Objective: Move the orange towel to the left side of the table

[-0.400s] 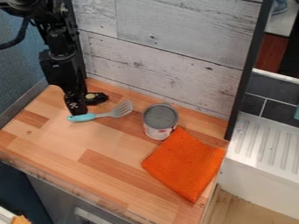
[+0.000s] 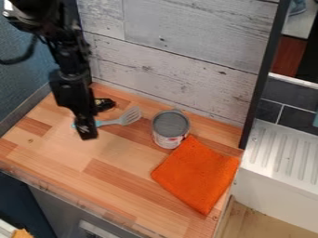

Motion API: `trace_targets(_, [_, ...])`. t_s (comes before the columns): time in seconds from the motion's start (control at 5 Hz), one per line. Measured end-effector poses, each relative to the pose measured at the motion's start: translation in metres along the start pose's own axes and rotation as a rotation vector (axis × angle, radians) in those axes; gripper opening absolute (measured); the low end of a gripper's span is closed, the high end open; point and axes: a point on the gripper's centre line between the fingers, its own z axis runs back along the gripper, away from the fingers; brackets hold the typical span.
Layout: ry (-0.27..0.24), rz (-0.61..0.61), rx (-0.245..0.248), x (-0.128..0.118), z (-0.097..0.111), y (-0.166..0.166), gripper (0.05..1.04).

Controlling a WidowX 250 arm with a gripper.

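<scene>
Shifted nearer the camera, the hand [image 2: 89, 131] points straight down, its opening and hold unclear.

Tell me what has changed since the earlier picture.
The gripper has moved toward the near edge of the table and slightly right in the picture, now hiding part of the spatula. The spatula, can and orange towel stayed put.

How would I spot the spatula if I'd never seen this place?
Look at the wooden counter below the whitish plank wall. Left of the grey-topped can lies the spatula, partly behind the black robot arm. Its slotted grey head and light-blue handle set it apart.
</scene>
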Motion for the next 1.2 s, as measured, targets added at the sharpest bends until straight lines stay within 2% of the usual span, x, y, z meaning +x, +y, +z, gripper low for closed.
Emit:
trace_targets(0.2, [-0.030, -0.152, -0.057, -0.049, 0.016, 0.020, 1.001])
trace_targets(0.4, [-0.022, -0.304, -0.112, -0.084, 0.027, 0.047, 1.001])
trace_targets(0.6, [-0.006, -0.386, -0.126, -0.115, 0.030, 0.066, 1.001])
trace_targets(0.8, [0.020, -0.451, -0.125, -0.133, 0.022, 0.075, 1.001])
trace_targets(1.0, [0.003, -0.509, -0.097, -0.153, 0.009, 0.086, 1.001])
trace_targets(1.2, [0.010, -0.555, -0.057, -0.167, -0.009, 0.087, 1.001])
